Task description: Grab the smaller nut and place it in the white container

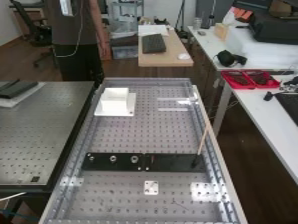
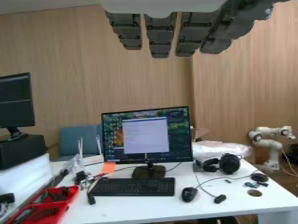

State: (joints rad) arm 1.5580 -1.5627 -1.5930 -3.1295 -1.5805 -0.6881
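Smaller nut (image 1: 91, 158) on black bar (image 1: 113, 167), axis unclear.

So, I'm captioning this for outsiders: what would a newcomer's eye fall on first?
Probably the white container near the far end of the bench, then the black bar nearer the camera, with smaller nut, larger nut and bearing. In the wrist view, the lit monitor on the desk and the dark-fingered hand stand out.

We see a grey metal bench (image 1: 133, 136), top full of holes, rails along both long sides. On it we log: flat black bar (image 1: 174, 167) across the near half; small white plate (image 1: 151, 184), nearer; flat white base (image 1: 129, 111) of white container (image 1: 115, 102), far left; pale strips (image 1: 174, 109), far right.
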